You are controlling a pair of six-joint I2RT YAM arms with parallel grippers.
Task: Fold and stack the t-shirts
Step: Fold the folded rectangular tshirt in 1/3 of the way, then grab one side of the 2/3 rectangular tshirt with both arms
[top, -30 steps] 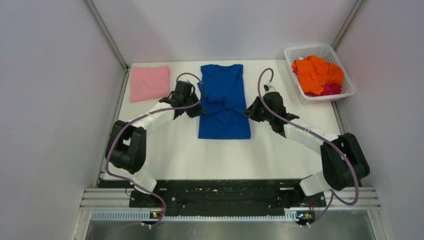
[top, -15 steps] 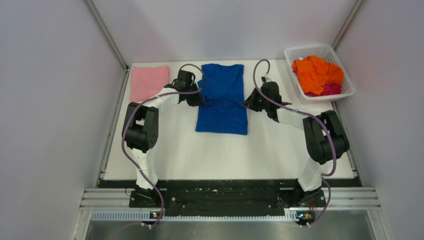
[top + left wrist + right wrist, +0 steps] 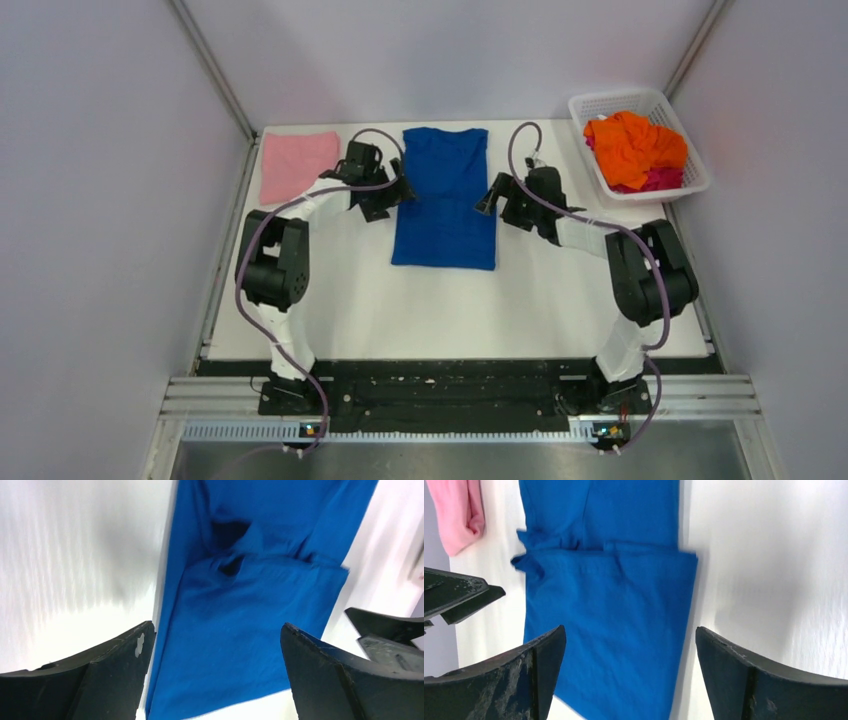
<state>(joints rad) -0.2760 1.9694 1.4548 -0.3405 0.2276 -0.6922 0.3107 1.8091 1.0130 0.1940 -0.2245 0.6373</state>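
A royal-blue t-shirt [image 3: 445,200] lies flat in the middle of the white table, its sides folded in to form a long narrow strip. My left gripper [image 3: 390,198] hovers open at the shirt's left edge with nothing between its fingers; the left wrist view shows the blue cloth [image 3: 250,605] below the open left gripper [image 3: 216,626]. My right gripper [image 3: 495,205] is open at the shirt's right edge, over the blue cloth [image 3: 609,595] in the right wrist view, where the right gripper [image 3: 630,629] is also empty. A folded pink t-shirt [image 3: 297,163] lies at the back left.
A white mesh basket [image 3: 600,102] at the back right holds a crumpled orange t-shirt [image 3: 635,145] on top of a magenta one [image 3: 668,178]. Grey walls close in the table on the left, back and right. The pink shirt [image 3: 456,515] shows beyond the blue one.
Both grippers have opened and let go of the blue shirt's sides. The pinched-in cloth at its waist has settled flat. Both arms had first pushed farther toward the back.
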